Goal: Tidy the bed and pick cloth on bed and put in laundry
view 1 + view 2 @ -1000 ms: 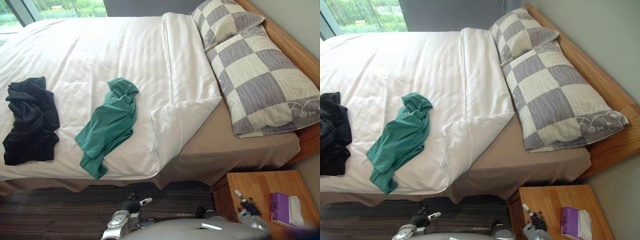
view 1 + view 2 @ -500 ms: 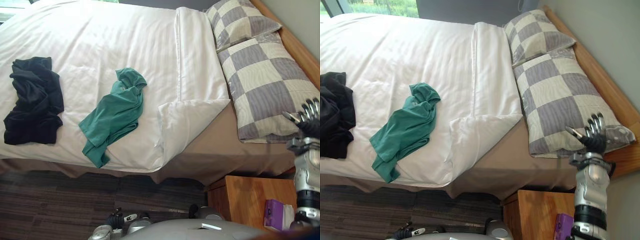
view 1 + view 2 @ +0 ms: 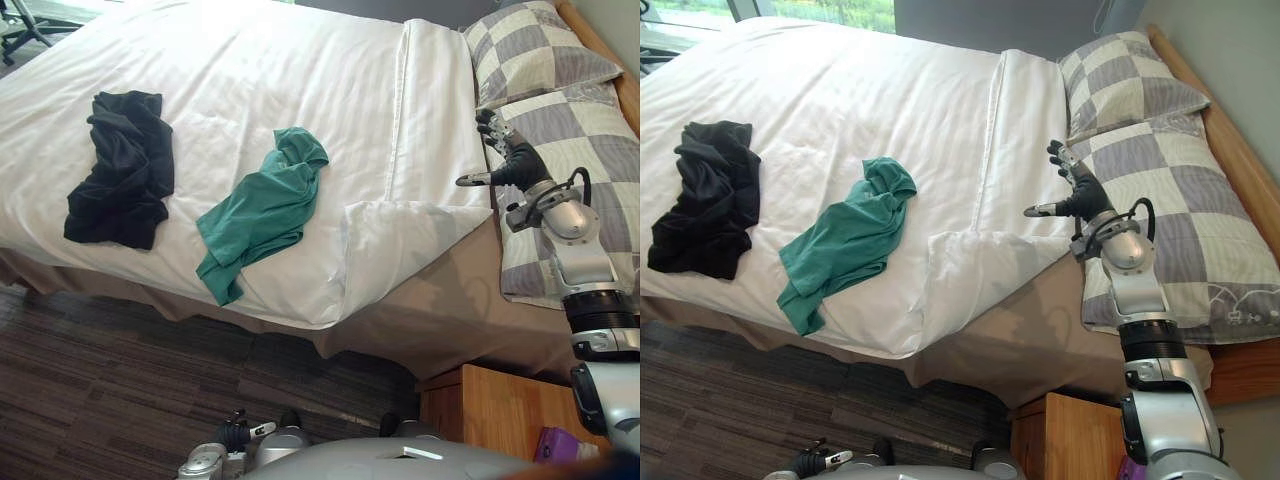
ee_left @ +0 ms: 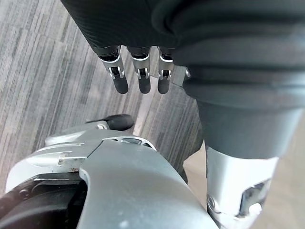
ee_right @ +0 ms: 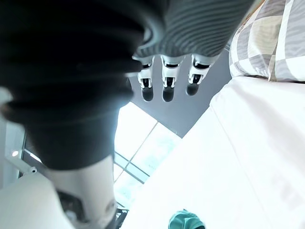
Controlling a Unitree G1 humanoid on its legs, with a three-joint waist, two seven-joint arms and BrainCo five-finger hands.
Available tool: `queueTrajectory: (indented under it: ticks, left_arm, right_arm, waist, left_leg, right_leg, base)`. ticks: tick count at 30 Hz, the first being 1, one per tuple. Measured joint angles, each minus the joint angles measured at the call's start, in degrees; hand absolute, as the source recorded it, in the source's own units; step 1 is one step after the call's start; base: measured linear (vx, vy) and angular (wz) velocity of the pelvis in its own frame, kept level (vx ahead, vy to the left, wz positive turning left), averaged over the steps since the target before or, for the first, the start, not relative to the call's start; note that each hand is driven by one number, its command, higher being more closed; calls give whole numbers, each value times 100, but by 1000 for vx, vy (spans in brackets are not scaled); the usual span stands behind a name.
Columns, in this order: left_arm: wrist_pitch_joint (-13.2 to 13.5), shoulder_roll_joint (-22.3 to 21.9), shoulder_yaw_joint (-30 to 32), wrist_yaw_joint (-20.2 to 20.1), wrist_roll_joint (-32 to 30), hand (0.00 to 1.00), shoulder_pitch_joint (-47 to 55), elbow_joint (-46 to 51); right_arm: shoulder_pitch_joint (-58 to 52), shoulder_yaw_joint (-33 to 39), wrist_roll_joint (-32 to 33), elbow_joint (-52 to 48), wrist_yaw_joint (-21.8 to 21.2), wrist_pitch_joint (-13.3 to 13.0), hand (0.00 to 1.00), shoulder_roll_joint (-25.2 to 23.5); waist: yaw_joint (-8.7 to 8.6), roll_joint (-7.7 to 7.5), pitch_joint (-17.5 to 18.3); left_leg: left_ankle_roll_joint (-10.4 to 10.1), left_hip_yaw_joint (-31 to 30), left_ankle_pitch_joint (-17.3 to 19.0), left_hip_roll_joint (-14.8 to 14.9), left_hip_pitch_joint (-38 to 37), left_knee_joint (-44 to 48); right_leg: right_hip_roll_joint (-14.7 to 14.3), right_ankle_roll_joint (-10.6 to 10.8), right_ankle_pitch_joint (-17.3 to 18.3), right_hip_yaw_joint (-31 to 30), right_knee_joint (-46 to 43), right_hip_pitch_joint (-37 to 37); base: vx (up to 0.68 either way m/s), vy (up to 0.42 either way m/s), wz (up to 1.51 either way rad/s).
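We see the right hand [image 3: 1078, 195] raised over the pillow-side edge of the duvet [image 3: 250, 90], just beside the checked pillows [image 3: 570, 110]. Its fingers are straight and spread, with the thumb out to the side, and it has hold of nothing. The left hand [image 4: 143, 78] hangs low over the floor [image 3: 120, 380], fingers straight and relaxed, also empty. The green cloth [image 3: 262, 210] lies crumpled near the middle of the duvet, toward the near edge. The black cloth [image 3: 120, 165] lies bunched apart from it, on the robot's left. Both cloths are well apart from either hand. The duvet's near corner [image 3: 400, 235] is folded back, exposing the brown sheet [image 3: 450, 300].
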State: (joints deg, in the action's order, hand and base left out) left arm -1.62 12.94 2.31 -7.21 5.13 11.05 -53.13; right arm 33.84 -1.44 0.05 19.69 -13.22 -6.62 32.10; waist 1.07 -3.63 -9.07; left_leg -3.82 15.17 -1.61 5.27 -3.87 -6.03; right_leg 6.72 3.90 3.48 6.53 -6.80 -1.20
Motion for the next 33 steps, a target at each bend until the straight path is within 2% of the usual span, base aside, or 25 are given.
queueTrajectory:
  ticks: [1, 5, 7, 10, 14, 19, 21, 26, 27, 31, 33]
  left_arm:
    - [4, 0, -3, -10, 21, 0, -68, 3]
    - [-223, 1, -13, -156, 1032, 0, -360, 45]
    - [-266, 1, -16, -151, 1159, 0, -418, 131]
    - [-262, 1, -20, -116, 1176, 0, -692, 267]
    - [-164, -2, -119, -94, 1185, 0, -1053, 541]
    - [-174, -54, -233, 9, 1418, 0, -1281, 647]
    - [-179, -89, -313, 9, 1442, 0, -1415, 685]
    - [-203, -314, -702, 3, 1496, 0, -1614, 717]
    - [-208, -383, -834, 5, 1593, 0, -1623, 721]
    - [-264, -384, -1126, 9, 1633, 0, -1647, 721]
    - [-246, -387, -1162, 11, 1637, 0, -1648, 718]
  right_arm:
    - [96, -36, -40, -69, 8, -1, 0, 4]
    - [448, -299, -621, -74, 177, -4, 0, 46]
    - [628, -460, -729, -64, 254, -4, 0, 55]
    - [1127, -712, -827, 64, 427, 11, 0, 75]
    - [1898, -1106, -828, 270, 676, 176, 0, 289]
    - [2458, -1456, -828, 511, 812, 332, 0, 444]
    - [2512, -1499, -835, 517, 838, 377, 0, 574]
    - [2797, -1609, -976, 874, 840, 556, 0, 815]
    - [2803, -1611, -1015, 944, 840, 627, 0, 916]
    - [2801, -1610, -1028, 1212, 839, 751, 0, 961]
    - [2801, -1607, -1024, 1260, 838, 727, 0, 961]
  waist:
    - [5, 43, -89]
    - [25, 133, -539]
    - [42, 142, -733]
    - [164, 195, -1075]
    - [282, 378, -1483]
    - [324, 475, -1648]
    - [320, 511, -1692]
    - [344, 783, -1857]
    - [343, 905, -1918]
    - [337, 1043, -1978]
    - [339, 1088, -1990]
  left_leg:
    - [6, 2, -51, 29, 115, 0]
    - [19, 107, -294, 142, 520, 4]
    - [30, 118, -342, 155, 605, 8]
    - [45, 153, -476, 148, 807, 38]
    - [149, 125, -603, 91, 1088, 42]
    - [164, 65, -615, 29, 1362, 50]
    - [201, -17, -541, -27, 1561, 249]
    - [316, -41, -155, -89, 2133, 1080]
    - [341, -50, -46, -81, 2300, 1311]
    - [348, -5, 17, -73, 2589, 1524]
    - [350, 27, 16, -70, 2654, 1547]
  right_leg:
    - [-3, 0, 1, -1, -4, -101]
    - [-64, 28, -82, 41, -19, -476]
    - [-70, 37, -143, 44, -17, -562]
    - [-66, 8, -319, 20, -30, -813]
    - [-13, -3, -375, 40, -135, -1113]
    - [45, -8, -363, 60, -253, -1413]
    - [127, 16, -255, 64, -439, -1575]
    - [325, 54, -87, 53, -932, -1995]
    - [352, 60, -63, 50, -1033, -2100]
    - [386, 68, -11, -15, -1239, -2440]
    - [386, 59, 2, -65, -1312, -2567]
  base:
    - [-239, -36, 7]
    - [-161, -24, 9]
    - [-68, -7, 3]
    - [-4, 5, 1]
    - [26, 5, 6]
    - [73, 2, 10]
    - [59, 4, 22]
    - [29, 12, 7]
    - [0, 0, 0]
    - [-8, -13, -5]
    - [2, -44, -10]
